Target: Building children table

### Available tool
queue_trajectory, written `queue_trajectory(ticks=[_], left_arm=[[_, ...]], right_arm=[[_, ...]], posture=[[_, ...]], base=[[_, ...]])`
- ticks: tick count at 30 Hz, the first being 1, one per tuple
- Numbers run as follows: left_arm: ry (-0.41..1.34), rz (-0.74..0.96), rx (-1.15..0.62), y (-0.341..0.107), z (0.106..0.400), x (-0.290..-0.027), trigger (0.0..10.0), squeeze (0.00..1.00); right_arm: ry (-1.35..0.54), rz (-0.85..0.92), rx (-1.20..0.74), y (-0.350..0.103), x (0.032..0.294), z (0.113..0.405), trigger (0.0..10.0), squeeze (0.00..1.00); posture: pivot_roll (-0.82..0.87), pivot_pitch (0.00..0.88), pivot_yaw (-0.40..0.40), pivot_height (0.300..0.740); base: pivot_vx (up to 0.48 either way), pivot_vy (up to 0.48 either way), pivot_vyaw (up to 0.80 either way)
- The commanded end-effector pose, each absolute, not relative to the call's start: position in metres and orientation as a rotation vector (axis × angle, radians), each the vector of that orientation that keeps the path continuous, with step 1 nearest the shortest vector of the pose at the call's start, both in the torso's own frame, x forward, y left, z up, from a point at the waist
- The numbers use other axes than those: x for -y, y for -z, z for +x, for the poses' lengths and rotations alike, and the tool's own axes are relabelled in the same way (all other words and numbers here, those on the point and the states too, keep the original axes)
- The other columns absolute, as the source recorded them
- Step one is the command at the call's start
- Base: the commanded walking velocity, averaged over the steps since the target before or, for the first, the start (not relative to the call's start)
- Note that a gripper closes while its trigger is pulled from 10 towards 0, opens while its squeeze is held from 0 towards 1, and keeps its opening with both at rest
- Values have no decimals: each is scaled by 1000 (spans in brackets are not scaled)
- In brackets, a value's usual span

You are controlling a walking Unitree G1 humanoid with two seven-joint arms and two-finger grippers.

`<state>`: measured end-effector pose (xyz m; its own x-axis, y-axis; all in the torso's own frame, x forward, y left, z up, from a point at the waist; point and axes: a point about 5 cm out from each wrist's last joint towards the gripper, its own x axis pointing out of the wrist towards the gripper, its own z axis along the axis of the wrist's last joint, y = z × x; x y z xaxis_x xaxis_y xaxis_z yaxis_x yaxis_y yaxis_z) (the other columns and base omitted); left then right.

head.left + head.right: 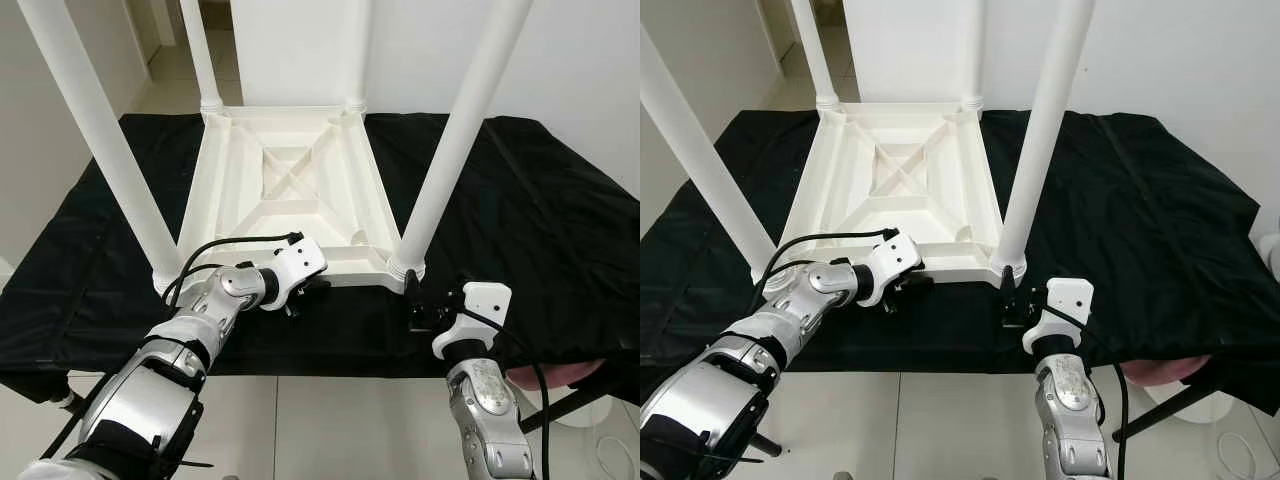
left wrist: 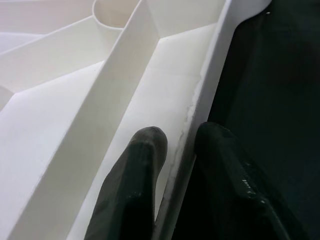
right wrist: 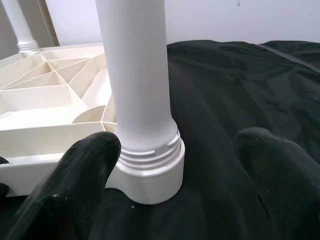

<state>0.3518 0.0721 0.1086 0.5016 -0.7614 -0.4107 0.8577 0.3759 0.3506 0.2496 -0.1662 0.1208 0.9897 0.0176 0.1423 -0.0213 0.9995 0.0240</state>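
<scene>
Children table [image 1: 290,190] inverted on black-draped bench [image 1: 540,230], four legs fitted. Left pincer [image 2: 175,150] clamped on near rim. Right pincer [image 3: 175,165] spread wide, straddling near right leg [image 3: 137,75] at threaded base. Judged step: seating this leg. Next: close on leg, twist tight.

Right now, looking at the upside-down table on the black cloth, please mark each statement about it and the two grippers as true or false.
1. The white table lies upside down on the black cloth. True.
2. Only two legs are fitted. False: four legs stand in the corners.
3. The left gripper has one finger on each side of the table's near rim. True.
4. The right gripper is clamped shut on the leg. False: it is open, its fingers apart on either side of the leg's threaded base.
5. The cloth is red. False: it is black.
</scene>
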Motion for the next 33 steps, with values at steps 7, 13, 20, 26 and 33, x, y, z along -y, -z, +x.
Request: queue_trajectory(ticks=[7, 13, 20, 26, 33], left_arm=[[1004, 590, -221, -109, 357, -96, 0, 0], [1052, 655, -226, -109, 353, -123, 0, 0], [1035, 682, -234, -111, 353, -143, 0, 0], [996, 698, -248, -114, 353, -160, 0, 0], [963, 690, -269, -116, 350, -185, 0, 0]], right_arm=[[-22, 17, 125, -120, 167, 248, 10000, 0], [-27, 11, 116, -119, 167, 247, 10000, 0], [-34, 12, 111, -118, 165, 248, 10000, 0], [-39, 9, 109, -118, 165, 248, 10000, 0], [-50, 7, 102, -118, 164, 248, 10000, 0]], posture=[[-142, 10, 40, 740], [-139, 16, 43, 740], [-130, 21, 41, 740], [-130, 24, 43, 740], [-129, 25, 38, 740]], base=[[0, 0, 0], [0, 0, 0], [0, 0, 0], [0, 0, 0], [0, 0, 0]])
